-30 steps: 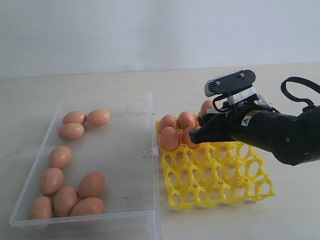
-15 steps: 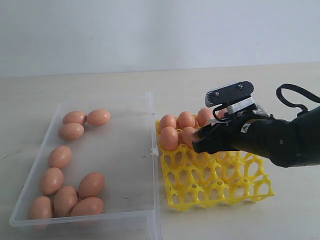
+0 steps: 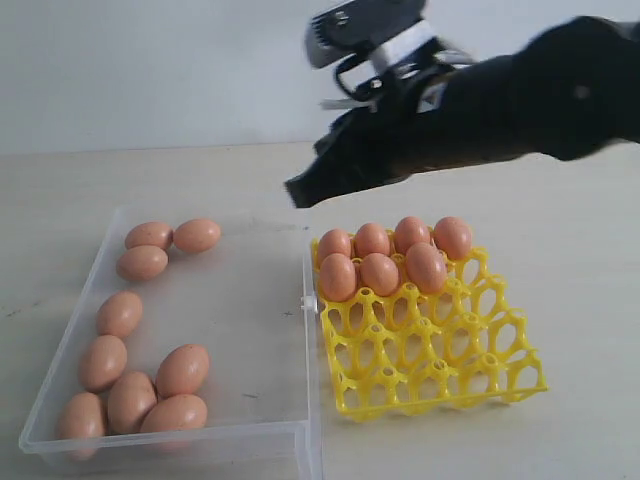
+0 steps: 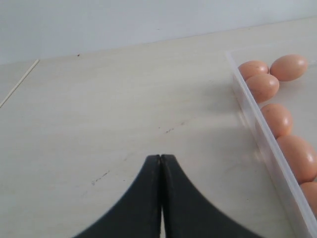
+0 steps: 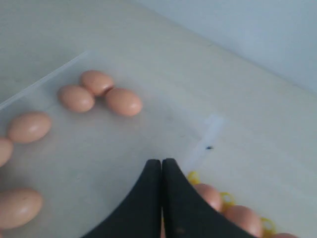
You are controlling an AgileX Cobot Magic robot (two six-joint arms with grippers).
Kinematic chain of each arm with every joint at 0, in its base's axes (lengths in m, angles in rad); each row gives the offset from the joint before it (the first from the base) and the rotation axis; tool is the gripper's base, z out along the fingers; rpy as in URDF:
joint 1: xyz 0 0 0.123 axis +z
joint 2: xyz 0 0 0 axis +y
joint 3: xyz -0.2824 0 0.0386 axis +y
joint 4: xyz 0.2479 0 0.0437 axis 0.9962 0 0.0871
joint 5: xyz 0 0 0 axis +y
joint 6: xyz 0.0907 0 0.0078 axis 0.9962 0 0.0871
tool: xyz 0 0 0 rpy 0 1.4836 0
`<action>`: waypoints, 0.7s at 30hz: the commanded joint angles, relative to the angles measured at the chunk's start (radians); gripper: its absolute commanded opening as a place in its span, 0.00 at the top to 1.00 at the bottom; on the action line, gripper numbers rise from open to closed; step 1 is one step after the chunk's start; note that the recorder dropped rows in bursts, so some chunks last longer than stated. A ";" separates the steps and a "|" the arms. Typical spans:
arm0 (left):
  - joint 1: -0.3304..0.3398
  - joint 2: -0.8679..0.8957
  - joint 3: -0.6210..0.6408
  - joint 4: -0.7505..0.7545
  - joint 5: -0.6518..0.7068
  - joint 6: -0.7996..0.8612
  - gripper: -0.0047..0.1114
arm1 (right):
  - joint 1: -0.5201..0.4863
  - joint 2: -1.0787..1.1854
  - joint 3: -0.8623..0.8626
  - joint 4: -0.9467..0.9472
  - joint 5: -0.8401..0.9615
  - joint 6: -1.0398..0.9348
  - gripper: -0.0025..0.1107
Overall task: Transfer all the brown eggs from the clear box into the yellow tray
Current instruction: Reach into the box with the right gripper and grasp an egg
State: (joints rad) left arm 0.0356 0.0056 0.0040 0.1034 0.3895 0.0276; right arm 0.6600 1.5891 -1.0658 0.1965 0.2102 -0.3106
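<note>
Several brown eggs [image 3: 120,313] lie in the clear box [image 3: 255,300] on the left; its near wall and some eggs [image 4: 275,118] show in the left wrist view. Several more eggs [image 3: 380,272] fill the far two rows of the yellow tray [image 3: 440,365] on the right. My right gripper [image 3: 297,192] hangs shut and empty, high above the box's far right corner, with box eggs [image 5: 122,101] and tray eggs [image 5: 208,195] below it in the right wrist view. My left gripper [image 4: 161,157] is shut and empty over bare table beside the box; it is outside the exterior view.
The pale table [image 3: 580,250] runs to a plain wall behind. The tray's near three rows of cups stand open. The box's small latch [image 3: 309,303] sits between box and tray.
My right gripper has let an egg into the tray's second row, risen, swung left towards the box and shut. The tray holds one more egg than a second ago.
</note>
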 commanded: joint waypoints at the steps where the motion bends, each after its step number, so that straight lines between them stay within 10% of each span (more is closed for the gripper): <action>1: -0.008 -0.006 -0.004 -0.002 -0.009 -0.004 0.96 | 0.097 0.178 -0.179 -0.017 0.251 0.025 0.98; 10: -0.008 -0.006 -0.004 -0.002 -0.009 -0.004 0.96 | 0.179 0.473 -0.449 0.010 0.475 0.280 0.32; 21: -0.008 -0.006 -0.004 -0.002 -0.009 -0.004 0.96 | 0.185 0.597 -0.508 0.038 0.497 0.428 0.36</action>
State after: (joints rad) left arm 0.0356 0.0056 0.0040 0.1034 0.3895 0.0276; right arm 0.8395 2.1727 -1.5699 0.2247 0.6892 0.1090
